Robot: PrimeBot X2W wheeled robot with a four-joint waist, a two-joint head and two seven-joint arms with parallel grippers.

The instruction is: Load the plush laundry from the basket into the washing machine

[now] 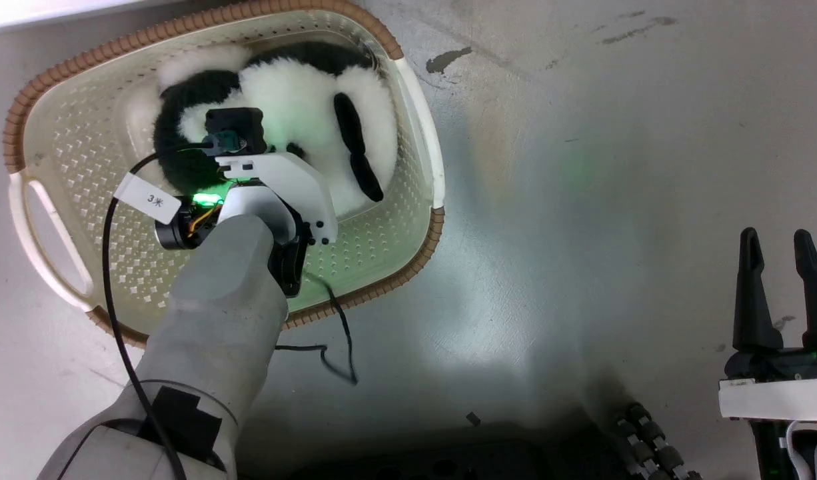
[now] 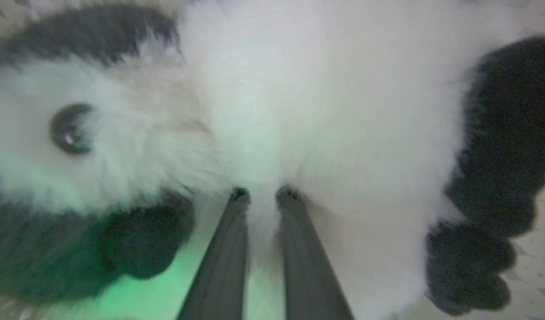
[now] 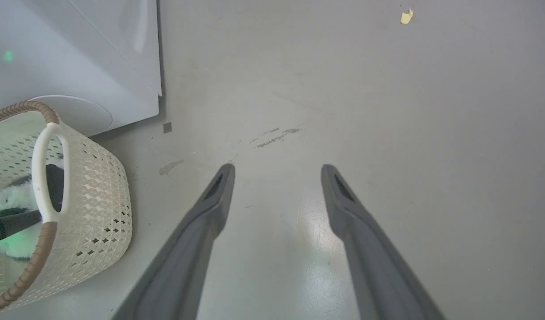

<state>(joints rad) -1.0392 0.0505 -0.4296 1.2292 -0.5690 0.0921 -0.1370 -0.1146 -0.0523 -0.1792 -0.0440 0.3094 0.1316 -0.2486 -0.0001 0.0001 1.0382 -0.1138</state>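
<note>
Item: plush laundry point(image 1: 295, 93), lying crosswise in basket point(image 1: 418, 263) at upper left; left gripper point(image 2: 263, 195) directly atop, closed on its white fur; right gripper point(image 1: 776, 237) open, well apart at lower right.

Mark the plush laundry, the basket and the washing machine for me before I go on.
plush laundry point(image 1: 295, 87), head view, white fur at its middle.
basket point(image 1: 75, 147), head view, bare perforated inner wall.
washing machine point(image 3: 68, 53), right wrist view, white body panel.
</note>
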